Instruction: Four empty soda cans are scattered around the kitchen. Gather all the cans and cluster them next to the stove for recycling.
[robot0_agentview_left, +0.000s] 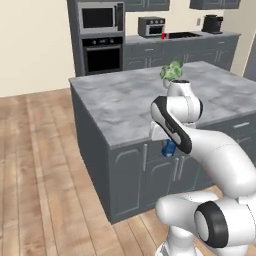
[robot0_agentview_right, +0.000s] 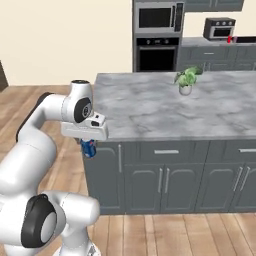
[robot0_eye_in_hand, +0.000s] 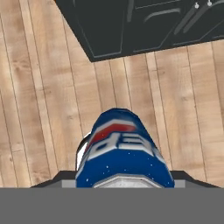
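Observation:
A blue soda can (robot0_eye_in_hand: 122, 148) with a red and white label hangs in my gripper (robot0_agentview_right: 88, 144), whose jaws are shut on its sides. The hand points down at the wooden floor, just in front of the island's near corner. From the left base view the same blue can (robot0_agentview_left: 169, 148) shows below the wrist, against the island's cabinet doors. A red can (robot0_agentview_left: 163, 36) stands far off on the back counter, right beside the black stove (robot0_agentview_left: 184, 35). The right base view has that red can (robot0_agentview_right: 229, 39) at the stove's (robot0_agentview_right: 246, 39) left edge.
The grey marble island (robot0_agentview_right: 150, 107) with dark cabinets stands directly ahead, a potted plant (robot0_agentview_right: 186, 80) on top. On the back wall are a toaster oven (robot0_agentview_left: 151, 26), a built-in oven (robot0_agentview_left: 102, 55) under a microwave, and a coffee machine (robot0_agentview_left: 212, 23). Open wooden floor (robot0_agentview_left: 45, 165) lies left.

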